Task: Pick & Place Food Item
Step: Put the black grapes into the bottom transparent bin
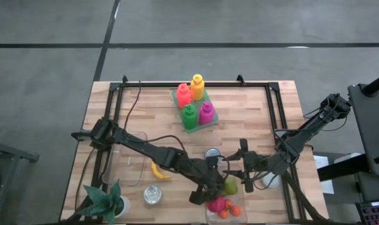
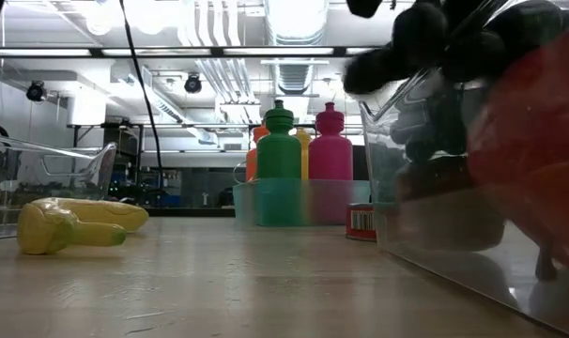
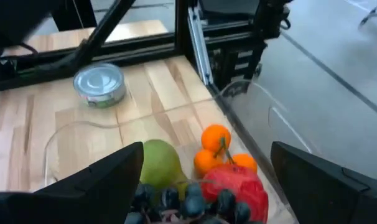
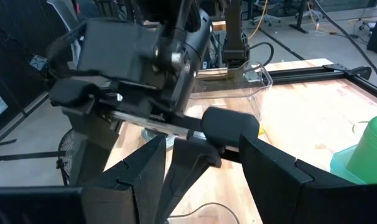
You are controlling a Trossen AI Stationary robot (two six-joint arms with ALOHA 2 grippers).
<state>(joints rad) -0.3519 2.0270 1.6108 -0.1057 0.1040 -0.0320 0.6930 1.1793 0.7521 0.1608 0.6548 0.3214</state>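
Note:
A clear container [image 1: 236, 215] near the table's near edge holds a green pear [image 3: 158, 163], small oranges [image 3: 216, 140], a red apple [image 3: 241, 185] and dark grapes [image 3: 176, 202]. My left gripper [image 1: 205, 190] hangs open just above it; in its wrist view [image 3: 207, 158] the wide-spread fingers stand on either side of the fruit, with the grapes lying between them. My right gripper [image 1: 241, 165] is open beside the container's far right, facing the left arm [image 4: 139, 56]. A yellow banana [image 1: 157, 170] lies flat on the table to the left [image 2: 73, 223].
A tin can [image 1: 212, 154] stands just beyond the container [image 3: 100, 84]. Another can [image 1: 152, 195], a potted plant [image 1: 105, 200] and a second clear container [image 1: 128, 159] sit at the near left. Coloured bottles in a teal tray [image 1: 194, 103] stand at the far centre.

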